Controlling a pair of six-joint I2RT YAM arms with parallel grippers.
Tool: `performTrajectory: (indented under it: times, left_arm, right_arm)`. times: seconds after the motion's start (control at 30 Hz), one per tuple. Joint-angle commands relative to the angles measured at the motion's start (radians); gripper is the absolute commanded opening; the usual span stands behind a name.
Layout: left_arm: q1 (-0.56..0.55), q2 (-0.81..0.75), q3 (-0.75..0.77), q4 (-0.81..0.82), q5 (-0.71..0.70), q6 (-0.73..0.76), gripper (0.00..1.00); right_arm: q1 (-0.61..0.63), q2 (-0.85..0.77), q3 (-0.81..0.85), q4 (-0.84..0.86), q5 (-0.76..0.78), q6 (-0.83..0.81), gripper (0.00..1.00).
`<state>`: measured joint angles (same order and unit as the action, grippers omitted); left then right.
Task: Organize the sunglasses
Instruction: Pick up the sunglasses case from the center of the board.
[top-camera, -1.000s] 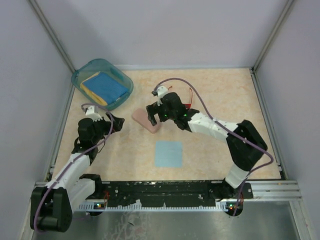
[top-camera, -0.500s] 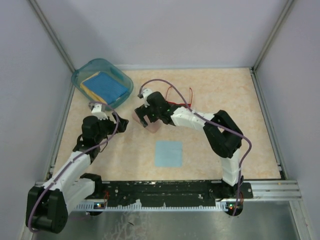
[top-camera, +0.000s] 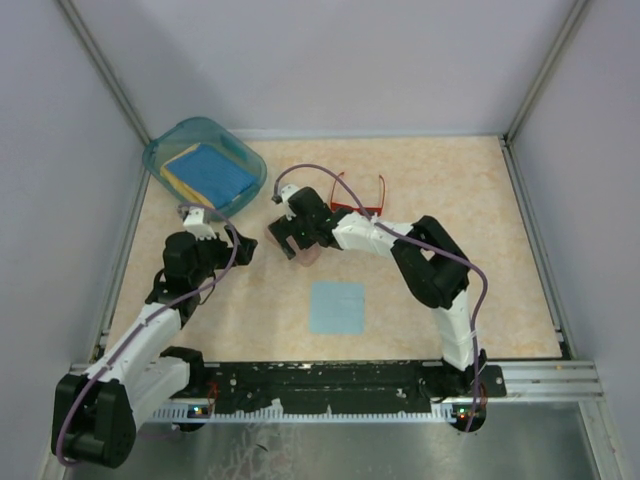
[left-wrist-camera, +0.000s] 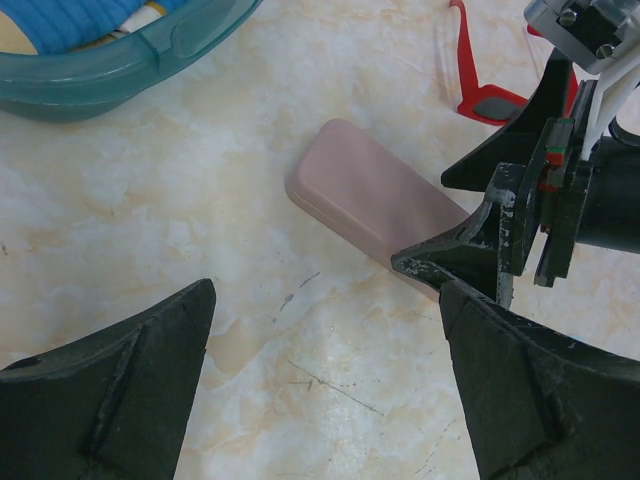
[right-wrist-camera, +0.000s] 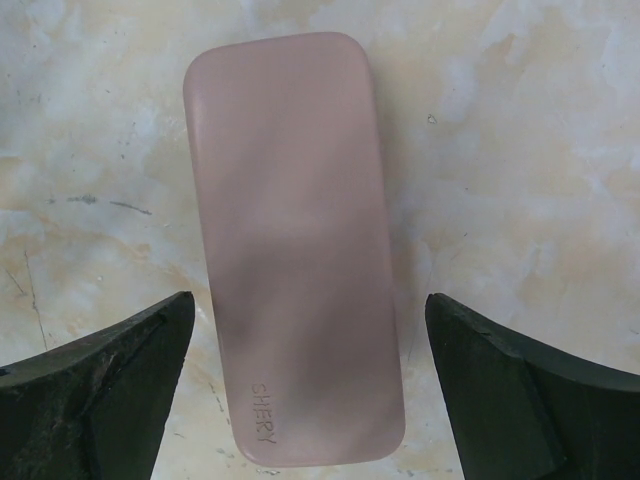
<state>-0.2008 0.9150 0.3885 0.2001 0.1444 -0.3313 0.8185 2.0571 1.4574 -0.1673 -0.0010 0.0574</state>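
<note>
Red-framed sunglasses (top-camera: 357, 200) lie unfolded on the table (top-camera: 450, 200) toward its far side, just behind the right arm (top-camera: 378, 233). Spread wide, the right fingers (right-wrist-camera: 110, 390) hover on either side of the pink case (right-wrist-camera: 295, 250), clear of it. Nearby, the left fingers (left-wrist-camera: 120, 390) gape empty.

Seen from above, the right gripper (top-camera: 293, 243) hides most of the pink oblong rounded case (top-camera: 309, 257). In the left wrist view, beyond that case, the thin red-framed sunglasses (left-wrist-camera: 490, 103) and translucent teal plastic bowl (left-wrist-camera: 150, 55) run off the top edge.
</note>
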Motion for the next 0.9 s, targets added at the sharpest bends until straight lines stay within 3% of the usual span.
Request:
performTrajectory:
  times: [0.0,0.6,0.87]
  left_arm:
    - [-0.003,-0.009,0.001,0.013,0.010,0.024,0.99]
    - [-0.003,-0.022,0.000,0.010,0.000,0.029,0.99]
    - [-0.003,-0.021,-0.001,0.009,0.001,0.026,0.99]
  right_arm:
    - [0.012,0.013,0.058,0.000,0.000,-0.018,0.97]
    - [0.011,0.034,0.066,-0.008,0.002,-0.023,0.89]
    - [0.012,0.034,0.067,-0.008,0.005,-0.023,0.71]
